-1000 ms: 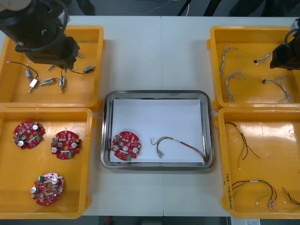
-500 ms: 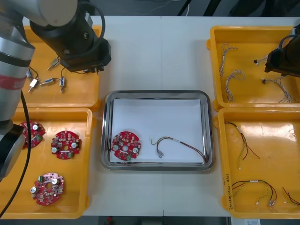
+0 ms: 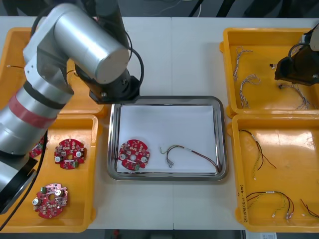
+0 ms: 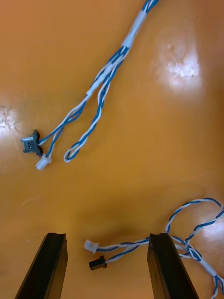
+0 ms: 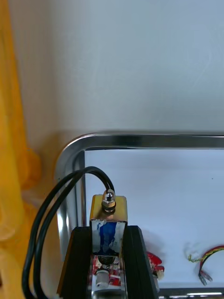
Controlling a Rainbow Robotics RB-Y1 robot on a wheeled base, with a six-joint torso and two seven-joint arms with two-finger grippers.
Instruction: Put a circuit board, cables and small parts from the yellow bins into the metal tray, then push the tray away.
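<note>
My left gripper [image 5: 108,233] is shut on a small metal part [image 5: 108,212] with a looped black lead, held above the far left corner of the metal tray [image 5: 140,140]. From the front, the left gripper [image 3: 113,90] is mostly hidden under its arm. On the white inside of the tray [image 3: 167,99] lie a red circuit board [image 3: 133,154] and a red and yellow cable [image 3: 189,153]. My right gripper [image 3: 291,69] hangs open over the far right bin. Between its fingers [image 4: 163,266] lies the connector end of a blue and white cable [image 4: 121,247].
Another blue and white cable [image 4: 93,107] lies farther out on the bin floor. The near left bin [image 3: 92,164] holds circuit boards [image 3: 70,153]. Red, yellow and black cables [image 3: 269,196] lie in the near right bin. My left arm covers most of the far left bin [image 3: 12,55].
My left arm has swung from the far left bin to the tray's far left corner, carrying the small metal part. My right gripper has shifted slightly leftward over the cable bin.
</note>
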